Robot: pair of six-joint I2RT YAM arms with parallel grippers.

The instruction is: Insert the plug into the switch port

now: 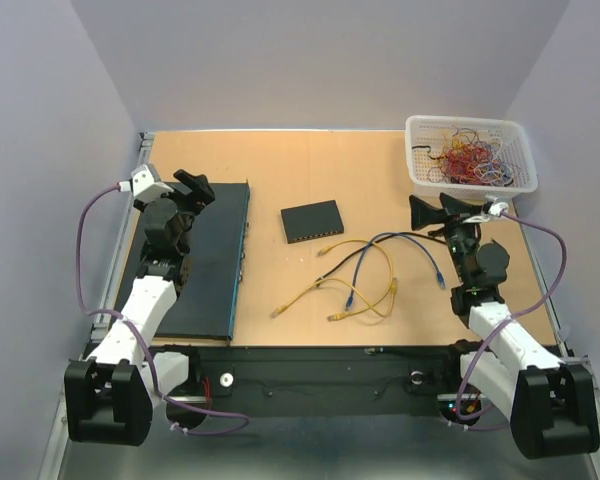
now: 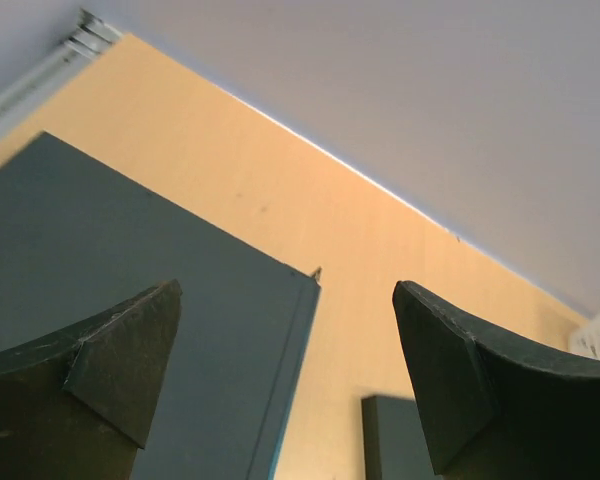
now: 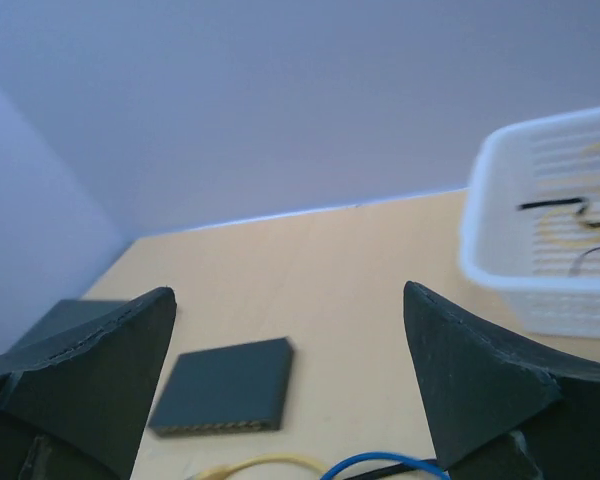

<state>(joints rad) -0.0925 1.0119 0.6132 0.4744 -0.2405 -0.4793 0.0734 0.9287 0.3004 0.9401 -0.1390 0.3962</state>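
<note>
- The table [image 1: 380,170] carries the switch [image 1: 311,221] near its middle.
- A dark panel [image 1: 205,260] lies flat, left of the switch and apart from it. It runs from level with the switch back toward the near edge.
- A white basket [image 1: 417,150] of coloured wires stands right of the switch and farther back, in the far right corner.
- The left gripper [image 1: 198,188] hovers over the far end of the panel, left of the switch. In the left wrist view its jaws stand wide apart with nothing between them.
- The right gripper [image 1: 435,208] hangs right of the switch, just in front of the basket. Its jaws are spread wide and hold nothing.
- The switch is a small flat black box, and the row of ports is along its near face.
- A yellow cable [image 1: 285,308] and a blue cable [image 1: 432,262] lie tangled on the near side of the switch, toward its right.
- The plugs [image 1: 278,312] rest loose on the table on the near side of the switch, none touching it. Which one is the task's plug cannot be told.
</note>
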